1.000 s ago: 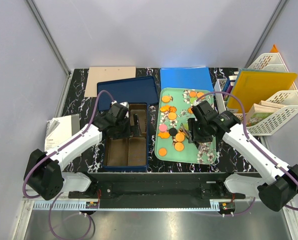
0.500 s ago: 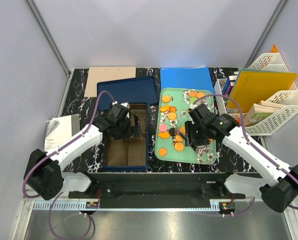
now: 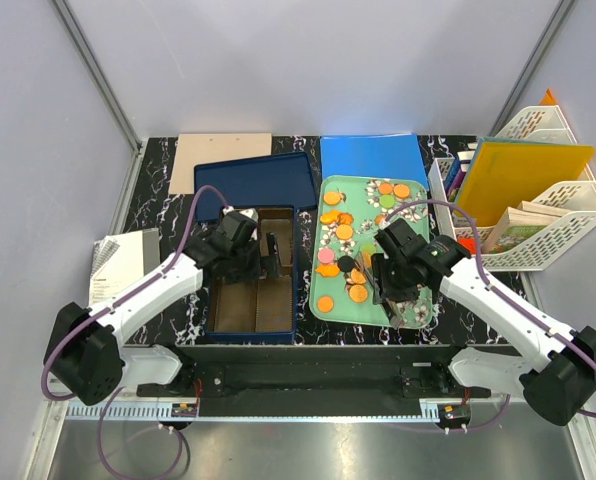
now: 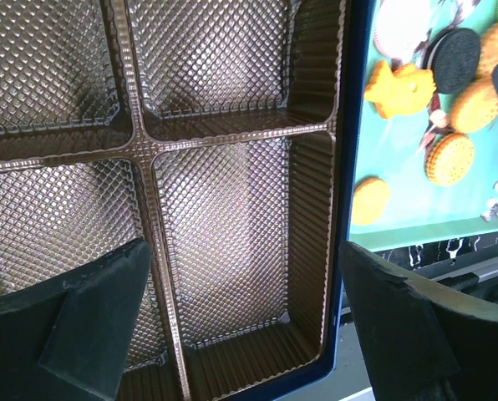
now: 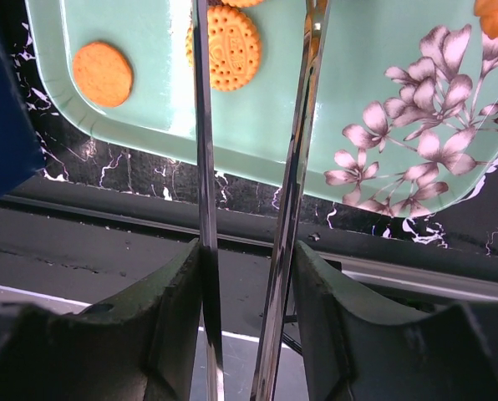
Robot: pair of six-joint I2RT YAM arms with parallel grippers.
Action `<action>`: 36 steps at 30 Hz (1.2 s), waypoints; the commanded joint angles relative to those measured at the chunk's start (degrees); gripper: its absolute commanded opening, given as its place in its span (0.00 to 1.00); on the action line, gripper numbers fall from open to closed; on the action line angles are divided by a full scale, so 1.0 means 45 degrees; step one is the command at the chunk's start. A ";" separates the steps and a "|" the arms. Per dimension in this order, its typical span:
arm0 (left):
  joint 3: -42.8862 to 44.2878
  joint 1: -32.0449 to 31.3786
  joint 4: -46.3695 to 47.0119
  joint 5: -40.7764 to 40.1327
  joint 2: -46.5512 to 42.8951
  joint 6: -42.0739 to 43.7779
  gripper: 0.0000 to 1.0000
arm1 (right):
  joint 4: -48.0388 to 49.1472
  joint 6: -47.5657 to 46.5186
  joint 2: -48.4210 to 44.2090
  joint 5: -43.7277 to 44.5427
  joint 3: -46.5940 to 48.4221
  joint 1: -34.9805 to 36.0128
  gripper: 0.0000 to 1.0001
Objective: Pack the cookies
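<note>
The cookies [image 3: 343,232] lie scattered on the mint-green tray [image 3: 383,308], mostly orange, with a pink, a black and a green one among them. The tray sits on the desk [image 3: 163,190] just right of a blue box [image 3: 210,300], which holds a brown insert [image 4: 224,209] split into compartments.

The left gripper [image 4: 245,259] hangs low over the insert, its jaws wide apart and gripping nothing, with a long compartment by the box's right wall between them. From the left wrist, several cookies show on the tray beyond that wall.

The right gripper [image 5: 247,259] is over the tray's near edge, its jaws clamped on metal tongs [image 5: 200,125]. The 2 blades stand apart and reach out over the tray. A ridged orange cookie [image 5: 224,46] shows between them near their far end. Whether they touch it I cannot tell. A plain orange cookie [image 5: 103,73] lies to one side near the rim.

Behind the box lies its blue lid [image 3: 253,180]. A blue folder [image 3: 373,158] lies behind the tray, and white file racks [image 3: 558,215] stand at the right.
</note>
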 commanded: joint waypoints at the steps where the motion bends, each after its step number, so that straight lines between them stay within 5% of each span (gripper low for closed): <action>1: -0.0134 -0.0078 0.0392 -0.0058 -0.0465 -0.0146 0.98 | 0.0361 0.0314 -0.0262 -0.0214 0.0079 0.0115 0.50; 11: -0.0056 -0.0136 0.0313 -0.0038 -0.0504 -0.0146 0.98 | -0.0283 0.0490 -0.0087 -0.1152 0.0411 0.0213 0.50; 18: -0.0134 -0.0253 0.0314 -0.0058 -0.0543 -0.0185 0.98 | -0.0303 0.0783 0.0011 -0.1212 0.0216 0.0389 0.34; 36: -0.0017 -0.0254 0.0001 -0.0585 -0.1421 -0.0049 0.98 | -0.0498 0.0687 -0.0399 0.0566 0.2732 0.0408 0.23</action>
